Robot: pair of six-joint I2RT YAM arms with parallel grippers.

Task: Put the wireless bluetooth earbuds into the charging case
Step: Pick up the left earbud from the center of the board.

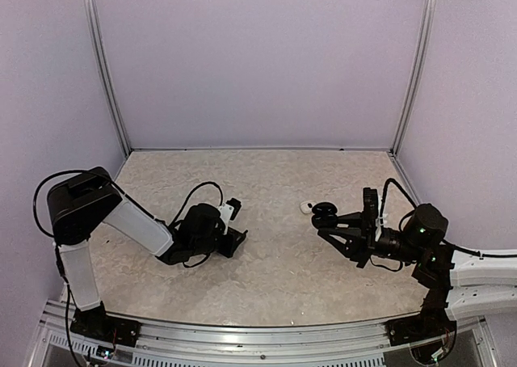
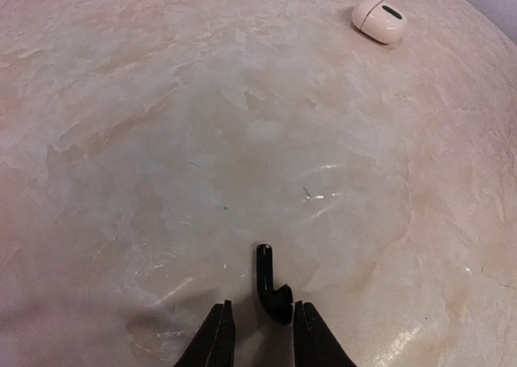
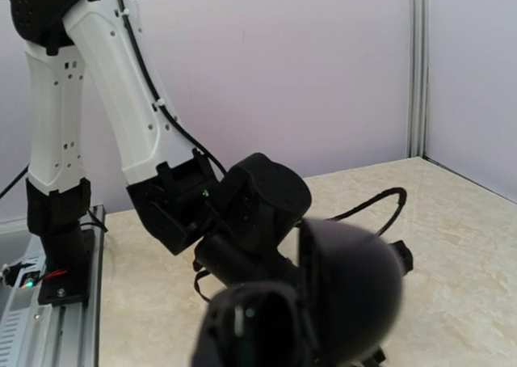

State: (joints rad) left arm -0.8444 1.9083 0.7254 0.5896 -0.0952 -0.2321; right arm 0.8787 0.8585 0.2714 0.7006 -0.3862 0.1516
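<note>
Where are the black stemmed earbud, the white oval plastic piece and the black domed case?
Black stemmed earbud (image 2: 264,272), left wrist view, its stem.
White oval plastic piece (image 2: 377,20), left wrist view, its middle.
Black domed case (image 3: 349,290), right wrist view, its dome.

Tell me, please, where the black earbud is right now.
In the left wrist view the black earbud lies on the tabletop at bottom centre, between the open jaws of the left gripper, its stem pointing away from them.
</note>
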